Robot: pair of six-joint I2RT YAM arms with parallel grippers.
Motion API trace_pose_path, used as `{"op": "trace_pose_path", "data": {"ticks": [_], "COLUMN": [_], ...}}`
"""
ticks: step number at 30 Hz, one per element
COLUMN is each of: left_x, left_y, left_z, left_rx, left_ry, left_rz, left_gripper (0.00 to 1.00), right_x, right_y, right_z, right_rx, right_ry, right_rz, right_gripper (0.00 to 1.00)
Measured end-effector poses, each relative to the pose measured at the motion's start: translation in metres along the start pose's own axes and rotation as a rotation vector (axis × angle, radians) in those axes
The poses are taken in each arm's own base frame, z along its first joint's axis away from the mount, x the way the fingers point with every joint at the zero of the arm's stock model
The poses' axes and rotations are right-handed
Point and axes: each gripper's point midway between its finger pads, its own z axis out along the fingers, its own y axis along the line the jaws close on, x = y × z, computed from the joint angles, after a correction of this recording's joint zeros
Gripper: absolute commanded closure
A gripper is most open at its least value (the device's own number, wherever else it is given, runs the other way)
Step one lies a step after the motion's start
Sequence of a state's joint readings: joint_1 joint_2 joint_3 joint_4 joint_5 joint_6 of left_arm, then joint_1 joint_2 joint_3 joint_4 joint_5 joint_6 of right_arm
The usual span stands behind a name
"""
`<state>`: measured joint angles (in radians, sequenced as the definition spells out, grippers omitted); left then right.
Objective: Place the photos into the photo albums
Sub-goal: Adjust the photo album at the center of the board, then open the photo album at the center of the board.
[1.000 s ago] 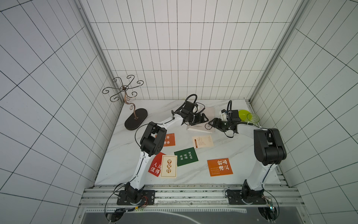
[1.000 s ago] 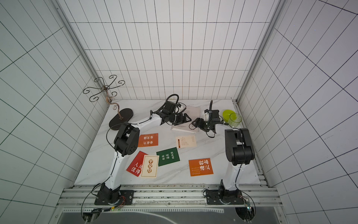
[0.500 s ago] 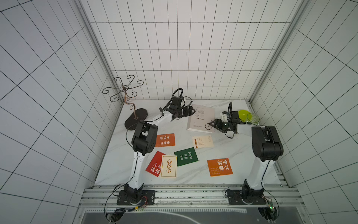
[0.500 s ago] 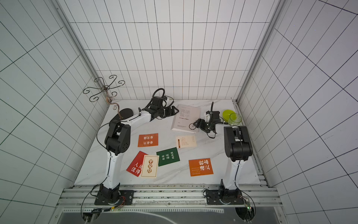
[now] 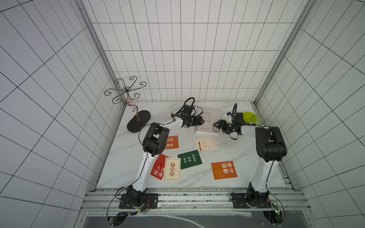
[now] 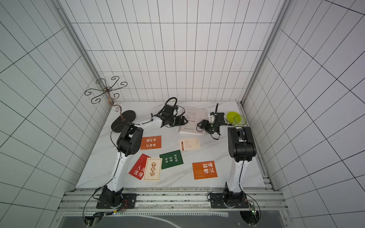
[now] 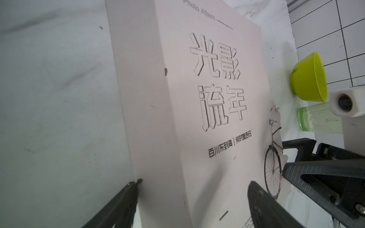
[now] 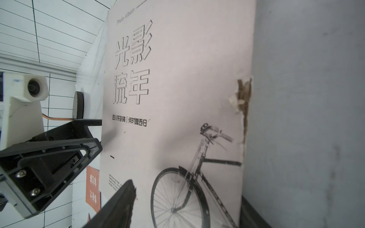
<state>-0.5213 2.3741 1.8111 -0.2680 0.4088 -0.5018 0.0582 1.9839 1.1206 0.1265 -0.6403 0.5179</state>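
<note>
White marbled surface (image 5: 197, 182); closed pink album (image 5: 210, 120) flat near the far edge; dark oval stand base (image 5: 138, 120) in the far left corner; yellow-green bowl (image 5: 248, 116) and clear green cup (image 5: 258, 120) in the far right corner; orange card (image 5: 172, 142), cream card (image 5: 206, 144) and green card (image 5: 190, 159) mid-surface; red card (image 5: 159, 167) partly under a bordered cream card (image 5: 172, 169) toward the front left; second orange card (image 5: 224, 170) toward the front right.

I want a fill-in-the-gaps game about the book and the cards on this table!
1. The cover of the closed photo album shows a drawn ____.
2. The gold-framed cream card lies partly on the ____ card.
3. The lone card nearest the right arm's base is coloured ____.
4. Beside the clear cup stands a yellow-green ____.
Missing words: bicycle, red, orange, bowl.
</note>
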Motion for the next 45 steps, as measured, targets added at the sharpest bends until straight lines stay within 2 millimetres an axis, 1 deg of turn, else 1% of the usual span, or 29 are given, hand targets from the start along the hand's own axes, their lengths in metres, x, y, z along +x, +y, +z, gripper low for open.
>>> {"op": "trace_pose_path", "data": {"ticks": [3, 6, 9, 11, 15, 19, 23, 29, 31, 34, 36, 40, 41, 42, 45], "left_x": [0.009, 0.024, 0.041, 0.049, 0.054, 0.055, 0.055, 0.055, 0.055, 0.055, 0.055, 0.055, 0.055, 0.055, 0.055], "left_y": [-0.003, -0.008, -0.015, -0.018, -0.023, -0.024, -0.023, -0.023, -0.023, -0.023, -0.023, -0.023, -0.023, -0.023, -0.023], "left_z": [-0.004, -0.010, -0.017, -0.019, -0.019, -0.020, -0.020, -0.020, -0.020, -0.020, -0.020, -0.020, -0.020, -0.020, -0.020], "left_rx": [0.021, 0.053, 0.083, 0.100, 0.127, 0.137, 0.140, 0.141, 0.141, 0.140, 0.140, 0.141, 0.141, 0.141, 0.140], "left_ry": [0.017, 0.049, 0.077, 0.092, 0.109, 0.115, 0.117, 0.118, 0.118, 0.118, 0.118, 0.118, 0.118, 0.118, 0.119], "left_rz": [-0.014, -0.034, -0.041, -0.039, -0.039, -0.042, -0.049, -0.051, -0.052, -0.054, -0.055, -0.055, -0.055, -0.056, -0.058], "left_gripper": [0.14, 0.14, 0.14, 0.14, 0.14, 0.15, 0.15, 0.15, 0.15, 0.15, 0.15, 0.15, 0.15, 0.15, 0.15], "right_x": [0.001, 0.001, 0.003, 0.002, 0.001, -0.003, -0.001, 0.003, 0.004, 0.002, 0.000, -0.003, -0.003, -0.003, -0.003], "right_y": [-0.001, -0.001, -0.001, -0.006, -0.018, -0.025, -0.028, -0.029, -0.028, -0.024, -0.020, -0.017, -0.017, -0.016, -0.014], "right_z": [-0.003, -0.009, -0.014, -0.017, -0.023, -0.028, -0.029, -0.030, -0.030, -0.033, -0.036, -0.040, -0.040, -0.040, -0.041], "right_rx": [0.009, 0.021, 0.041, 0.054, 0.077, 0.095, 0.104, 0.105, 0.102, 0.098, 0.093, 0.083, 0.080, 0.077, 0.065], "right_ry": [0.001, -0.003, -0.004, -0.001, -0.001, -0.008, -0.002, 0.017, 0.019, 0.012, 0.006, -0.003, -0.002, -0.001, 0.003], "right_rz": [0.007, 0.011, 0.003, 0.003, 0.021, 0.014, 0.008, 0.017, 0.018, 0.013, 0.010, 0.006, 0.008, 0.008, 0.011], "right_gripper": [0.33, 0.32, 0.29, 0.25, 0.19, 0.19, 0.28, 0.47, 0.49, 0.59, 0.63, 0.65, 0.66, 0.70, 0.72]}}
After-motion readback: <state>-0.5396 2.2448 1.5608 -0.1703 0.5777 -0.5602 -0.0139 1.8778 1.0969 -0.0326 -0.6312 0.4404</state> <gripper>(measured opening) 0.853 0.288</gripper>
